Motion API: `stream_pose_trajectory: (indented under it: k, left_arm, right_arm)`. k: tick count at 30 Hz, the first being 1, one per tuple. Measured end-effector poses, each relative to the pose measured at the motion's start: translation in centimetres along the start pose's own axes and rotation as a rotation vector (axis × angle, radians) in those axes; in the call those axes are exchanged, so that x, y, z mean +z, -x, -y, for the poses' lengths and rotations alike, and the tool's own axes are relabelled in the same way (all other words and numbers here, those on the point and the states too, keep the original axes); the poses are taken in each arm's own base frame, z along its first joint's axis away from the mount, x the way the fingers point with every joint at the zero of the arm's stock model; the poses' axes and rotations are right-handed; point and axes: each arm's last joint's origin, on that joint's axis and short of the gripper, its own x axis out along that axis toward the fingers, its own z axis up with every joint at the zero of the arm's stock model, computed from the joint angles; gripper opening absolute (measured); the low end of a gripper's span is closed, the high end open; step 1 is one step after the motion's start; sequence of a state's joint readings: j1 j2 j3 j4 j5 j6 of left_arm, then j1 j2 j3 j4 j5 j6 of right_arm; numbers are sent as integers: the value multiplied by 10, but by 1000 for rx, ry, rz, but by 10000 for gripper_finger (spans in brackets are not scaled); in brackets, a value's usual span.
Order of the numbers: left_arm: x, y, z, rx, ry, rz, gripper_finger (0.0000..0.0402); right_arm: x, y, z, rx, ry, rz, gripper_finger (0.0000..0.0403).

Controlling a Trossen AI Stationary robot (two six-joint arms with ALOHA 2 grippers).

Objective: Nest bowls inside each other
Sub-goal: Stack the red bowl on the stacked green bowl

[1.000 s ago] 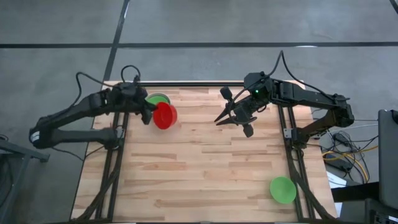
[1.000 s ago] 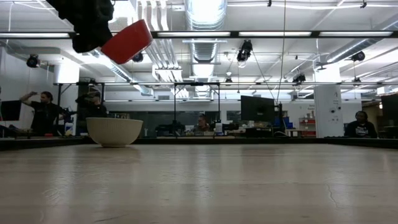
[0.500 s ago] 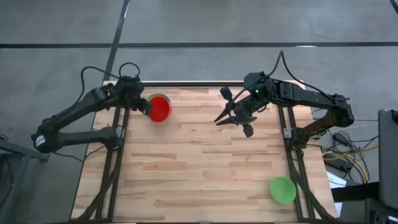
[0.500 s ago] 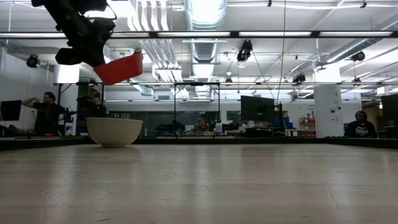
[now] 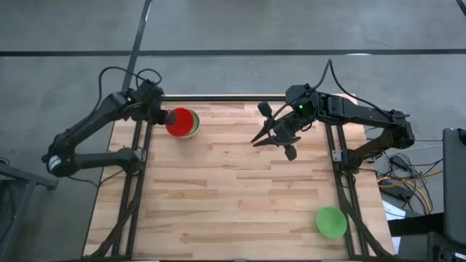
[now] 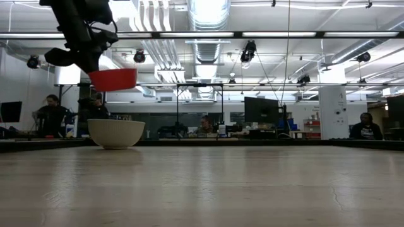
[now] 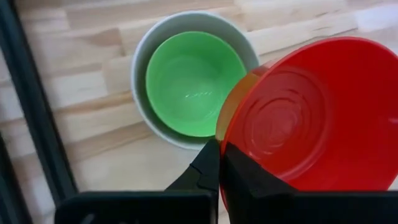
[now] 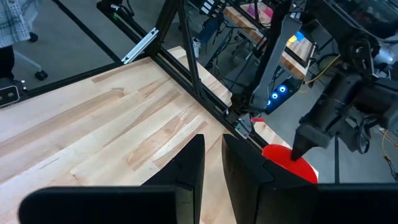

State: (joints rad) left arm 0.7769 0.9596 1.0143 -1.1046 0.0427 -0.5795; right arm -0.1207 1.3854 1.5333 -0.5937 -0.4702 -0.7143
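Note:
My left gripper (image 5: pixel 163 117) hangs at the table's far left, shut on a red bowl (image 5: pixel 180 121). The red bowl (image 6: pixel 112 79) floats above a whitish-grey bowl (image 6: pixel 116 133) that stands on its base on the table. In the left wrist view a green bowl (image 7: pixel 193 81) sits nested inside the whitish-grey bowl (image 7: pixel 140 68), beside and below the red bowl (image 7: pixel 311 118). Another green bowl (image 5: pixel 331 222) rests on the table near its front right corner. My right gripper (image 5: pixel 256 141) hovers high over the far middle, its fingers (image 8: pixel 186 163) a narrow gap apart with nothing between them. My left gripper pinches the red bowl's rim (image 7: pixel 219 134) on the side toward the table's left, one finger inside the bowl and one outside. The fingers slant down from the left. The bowl is lifted clear, level and mouth up, partly over the nested pair.
Black frame rails run along the table's far edge (image 5: pixel 218 97) and down both sides under the arms. The wooden top between the two arms and toward the near edge (image 5: pixel 218 211) is bare. People and desks show in the room beyond the table.
My left gripper has carried the red bowl toward the table's far left corner and down, rolling as it went. The bowl was tilted and now hangs level, mouth up, over the whitish-grey bowl. The grip has stayed shut.

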Motion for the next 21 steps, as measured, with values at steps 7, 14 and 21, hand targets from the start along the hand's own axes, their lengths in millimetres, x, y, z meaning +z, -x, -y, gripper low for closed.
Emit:
stream_pose_trajectory:
  k: [7, 14, 21]
  left_arm:
    - [11, -4, -2, 55, 52, -48, 4]
    - [20, -10, -9, 121, 129, -110, 6]
    - [27, -20, -13, 138, 174, -151, 10]
  right_arm:
    - [0, 0, 0, 0, 0, 0, 52]
    - [0, 0, 0, 0, 0, 0, 52]
    - [0, 0, 0, 0, 0, 0, 52]
